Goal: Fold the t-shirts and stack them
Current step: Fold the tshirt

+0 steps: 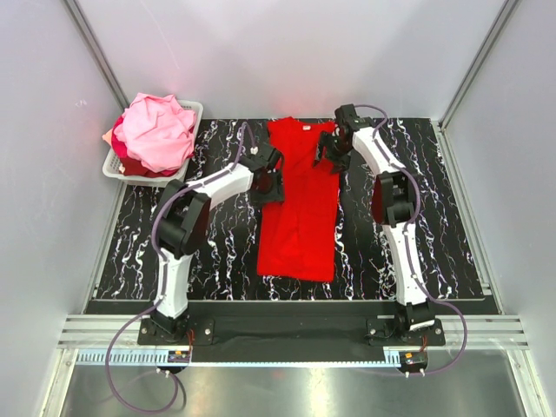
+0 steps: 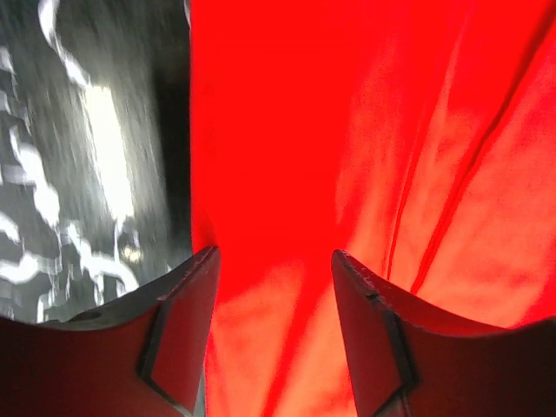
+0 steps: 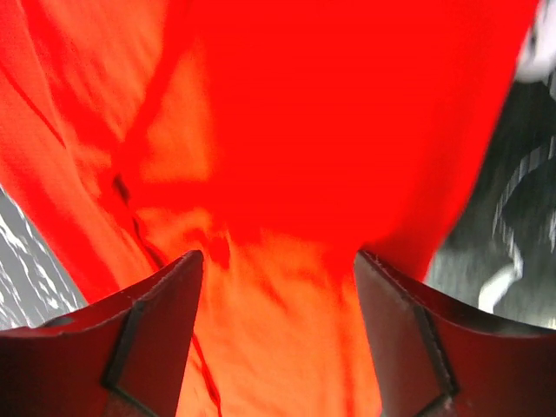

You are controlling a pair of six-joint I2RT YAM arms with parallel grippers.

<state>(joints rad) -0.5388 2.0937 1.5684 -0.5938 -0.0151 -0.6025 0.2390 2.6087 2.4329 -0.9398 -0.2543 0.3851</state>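
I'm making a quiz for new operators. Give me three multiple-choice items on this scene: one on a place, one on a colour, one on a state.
1. The basket sits at the table's: A far-left corner; B middle; C near-right corner.
2. The shirt laid out between the arms is: A pink; B red; C white.
3. The left gripper and right gripper have jaws: A apart; B shut; C hidden.

A: the top view shows it there. B: the cloth is bright red. A: both wrist views show the fingers spread.
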